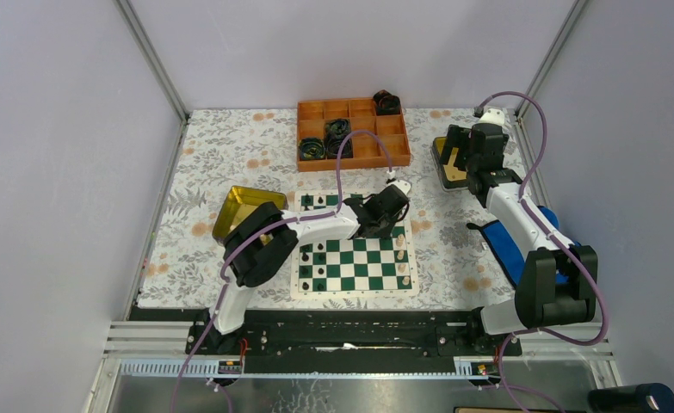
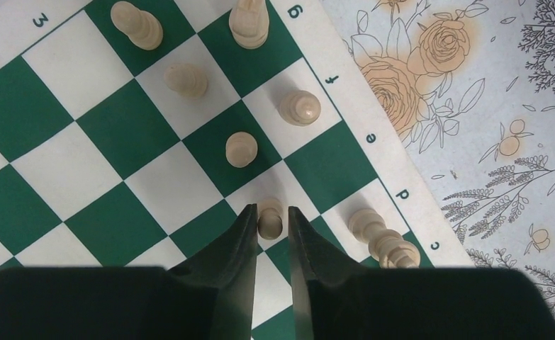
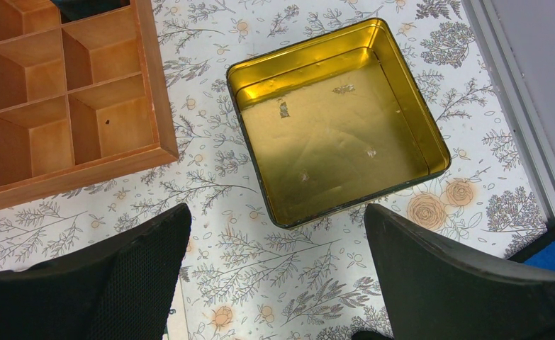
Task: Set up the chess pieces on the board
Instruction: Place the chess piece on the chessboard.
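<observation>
One cream pawn (image 2: pixel 269 217) we find just released between the left claw's opening fingers near the board's (image 1: pixel 359 262) 2 o'clock corner; right claw (image 3: pixel 276 216) gapes wide above a tin (image 3: pixel 338 120) at the tabletop's (image 1: pixel 230 155) 2 o'clock.

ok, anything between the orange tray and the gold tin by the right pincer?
Nothing: only bare floral tablecloth separates the orange tray from the gold tin. Clearest in the right wrist view.

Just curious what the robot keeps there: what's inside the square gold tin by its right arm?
The square gold metal tin looks empty: just a bare, scuffed gold floor. The right wrist view shows the whole floor, with nothing covering it.
</observation>
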